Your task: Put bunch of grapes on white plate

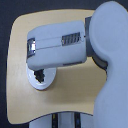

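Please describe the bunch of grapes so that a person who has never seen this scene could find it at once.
Start from the light wooden table and find the round white plate near its edge on the exterior view's left, half hidden under the robot's big pale arm. The bunch of grapes is the small dark cluster on that plate, just below the arm. It is the only dark thing against the white dish.

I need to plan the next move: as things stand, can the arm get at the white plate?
Probably yes. The arm hangs right above the white plate, with nothing seen between them, and something dark, perhaps the bunch of grapes, shows over the plate. The forearm hides the fingers, so I cannot tell their state.
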{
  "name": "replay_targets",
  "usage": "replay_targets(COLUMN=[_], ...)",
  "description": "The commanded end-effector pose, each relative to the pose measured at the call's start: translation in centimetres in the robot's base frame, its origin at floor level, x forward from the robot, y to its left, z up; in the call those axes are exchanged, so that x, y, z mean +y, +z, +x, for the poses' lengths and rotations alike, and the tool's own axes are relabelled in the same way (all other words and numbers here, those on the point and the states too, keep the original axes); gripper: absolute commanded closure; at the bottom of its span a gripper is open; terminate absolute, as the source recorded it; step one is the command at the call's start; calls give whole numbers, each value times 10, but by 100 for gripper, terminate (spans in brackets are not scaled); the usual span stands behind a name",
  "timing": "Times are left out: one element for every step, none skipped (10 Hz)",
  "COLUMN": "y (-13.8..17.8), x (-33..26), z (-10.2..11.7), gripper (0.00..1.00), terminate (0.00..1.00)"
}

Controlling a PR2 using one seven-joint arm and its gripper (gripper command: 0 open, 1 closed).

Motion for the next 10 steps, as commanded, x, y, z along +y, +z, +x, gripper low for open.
replay_targets(y=[-38, -46, -54, -64, -68, -76, -82, -88, -90, -91], x=[8, 7, 9, 12, 12, 12, 11, 10, 10, 12], z=[6, 11, 12, 8, 7, 5, 4, 2, 3, 5], gripper=[100, 100, 100, 100, 100, 100, 100, 100, 100, 100], terminate=[0, 0, 0, 0, 0, 0, 0, 0, 0, 0])
